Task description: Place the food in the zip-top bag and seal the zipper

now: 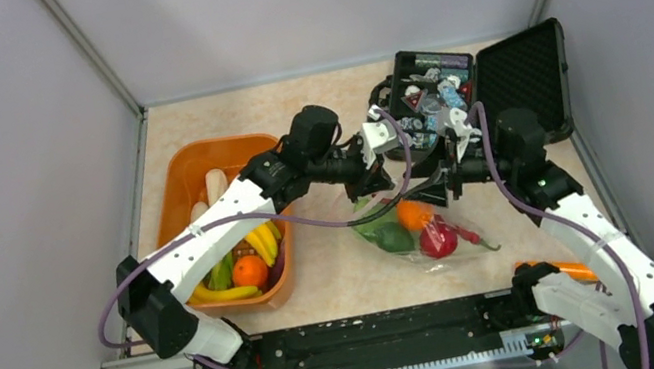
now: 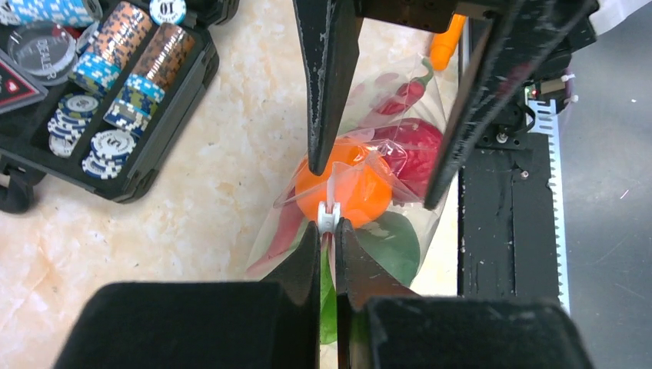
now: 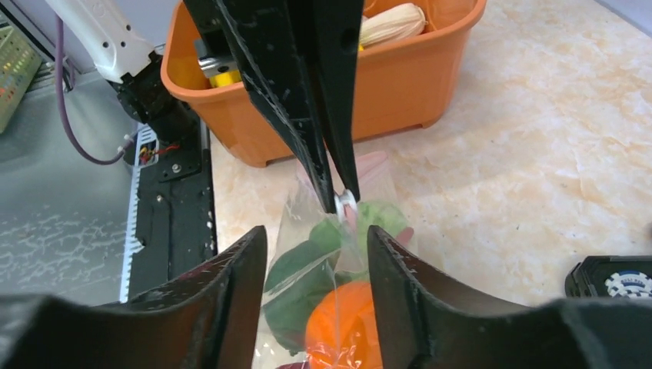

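Two grippers meet over the bag (image 1: 417, 242), which lies just right of the tub (image 1: 219, 143). The left gripper (image 2: 328, 231) is clenched on the zipper (image 2: 328, 212) slider, probably to draw it along the mouth. The right gripper (image 3: 315, 234) stands with jaws apart, straddling the bag and grasping nothing. Food (image 2: 355, 186) sits inside the bag; more lies in the tub.

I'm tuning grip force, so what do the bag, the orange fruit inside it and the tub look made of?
The zip-top bag looks like thin clear plastic film: it crinkles, glints and shows its contents through. The orange fruit seems hard glossy plastic by its smooth shine, possibly rubbery. The tub looks like rigid moulded plastic, satin finish.
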### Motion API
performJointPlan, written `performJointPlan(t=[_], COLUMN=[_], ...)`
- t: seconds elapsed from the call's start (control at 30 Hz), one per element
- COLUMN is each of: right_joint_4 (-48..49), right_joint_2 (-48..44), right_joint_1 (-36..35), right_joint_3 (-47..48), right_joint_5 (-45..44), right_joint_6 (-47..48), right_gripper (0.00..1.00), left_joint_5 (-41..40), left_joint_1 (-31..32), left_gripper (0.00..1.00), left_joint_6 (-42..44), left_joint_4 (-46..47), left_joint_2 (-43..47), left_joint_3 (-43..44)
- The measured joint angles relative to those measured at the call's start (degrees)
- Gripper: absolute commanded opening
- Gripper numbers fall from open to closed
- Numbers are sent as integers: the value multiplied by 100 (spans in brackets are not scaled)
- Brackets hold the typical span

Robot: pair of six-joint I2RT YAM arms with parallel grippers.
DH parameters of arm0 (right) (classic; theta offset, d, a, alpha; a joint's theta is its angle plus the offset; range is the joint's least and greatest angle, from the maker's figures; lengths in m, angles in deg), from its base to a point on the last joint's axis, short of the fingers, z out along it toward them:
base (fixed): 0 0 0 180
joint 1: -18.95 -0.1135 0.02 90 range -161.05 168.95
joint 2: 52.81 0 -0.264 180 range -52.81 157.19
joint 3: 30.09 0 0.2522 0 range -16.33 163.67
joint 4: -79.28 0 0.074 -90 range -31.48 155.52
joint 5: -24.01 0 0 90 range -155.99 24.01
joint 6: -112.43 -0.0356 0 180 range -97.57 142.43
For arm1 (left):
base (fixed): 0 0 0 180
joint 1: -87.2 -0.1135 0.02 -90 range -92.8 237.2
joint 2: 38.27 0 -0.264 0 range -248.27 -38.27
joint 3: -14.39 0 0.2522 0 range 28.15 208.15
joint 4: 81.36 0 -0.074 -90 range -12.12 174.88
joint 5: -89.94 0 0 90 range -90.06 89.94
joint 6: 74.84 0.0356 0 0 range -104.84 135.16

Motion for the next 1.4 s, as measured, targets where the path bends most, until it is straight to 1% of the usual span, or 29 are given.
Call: performJointPlan(t=[0.17,0.3,0.47,0.5,0.53,0.6,0.63,0.73,0.8,0.87,0.97,1.1,1.13,1.27,1.3,1.33,1.37,1.4], right_joint_4=[-529,-979,-1250,-1257,-1252,-1239,-1220,-1113,-1075,-1069,-1054,-981,-944,-942,-942,-940,-942,-938], right_joint_2=[251,579,846,868,881,903,914,962,968,984,992,1021,1038,1108,1108,1108,1106,1106], right_joint_1=[-258,-643,-837,-835,-837,-837,-837,-837,-837,-837,-837,-837,-837,-837,-837,-837,-837,-837], right_joint_3=[378,739,785,785,785,785,782,728,658,632,632,612,595,590,590,590,588,573], right_joint_5=[-205,-603,-1075,-1123,-1154,-1161,-1154,-1097,-1073,-1062,-1029,-1001,-997,-999,-999,-997,-1001,-990], right_joint_6=[280,664,1034,1093,1141,1233,1270,1281,1283,1285,1296,1298,1305,1331,1333,1335,1335,1340], right_gripper=[59,62,63,61,57,40,37,32,34,34,28,15,13,13,10,3,0,0], left_joint_5=[-42,-35,-35,-35,-35,-35,-33,-33,-33,-33,-31,-26,-28,-37,-35,-37,-37,-48], left_joint_1=[-31,-31,-31,-31,-31,-31,-31,-31,-31,-31,-31,-31,-31,-42,-42,-42,-42,-46], left_gripper=[0,0,0,0,0,0,0,0,0,0,0,0,0,0,0,0,0,0], left_joint_6=[-13,-13,-9,-9,-7,-4,-4,-2,-2,0,7,20,26,50,52,55,57,68], left_joint_4=[-4,-4,-4,-4,-4,-4,-4,-4,-4,-4,-4,-4,-4,-20,-22,-22,-22,-22], left_joint_2=[-61,-59,-59,-59,-59,-59,-59,-59,-59,-59,-59,-59,-59,-59,-59,-59,-59,-59], left_joint_3=[-20,-20,-20,-20,-20,-20,-20,-20,-20,-20,-20,-20,-20,-20,-20,-20,-20,-20])
